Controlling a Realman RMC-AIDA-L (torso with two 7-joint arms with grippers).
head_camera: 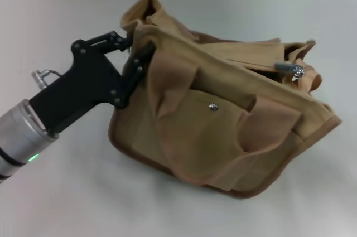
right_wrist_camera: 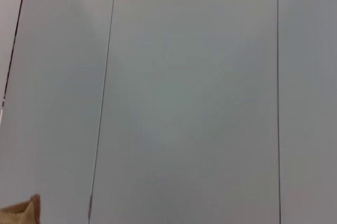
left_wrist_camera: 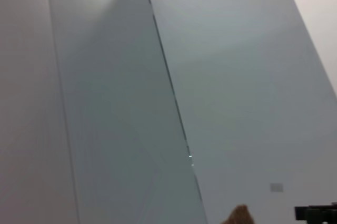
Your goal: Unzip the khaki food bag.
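Your left hand (head_camera: 135,58) is clenched on the left end of the khaki food bag (head_camera: 223,125), which lies tilted on the pale tabletop (head_camera: 67,192). Lose that pinch and the bag will drag when the zipper pull (head_camera: 293,69), far right, is tugged. Your right hand isn't visible. Behind stand plain grey wall panels (right_wrist_camera: 189,97).

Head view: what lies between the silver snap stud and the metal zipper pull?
Only tan canvas of the khaki food bag: the pocket above the stud, then the top edge before the pull.
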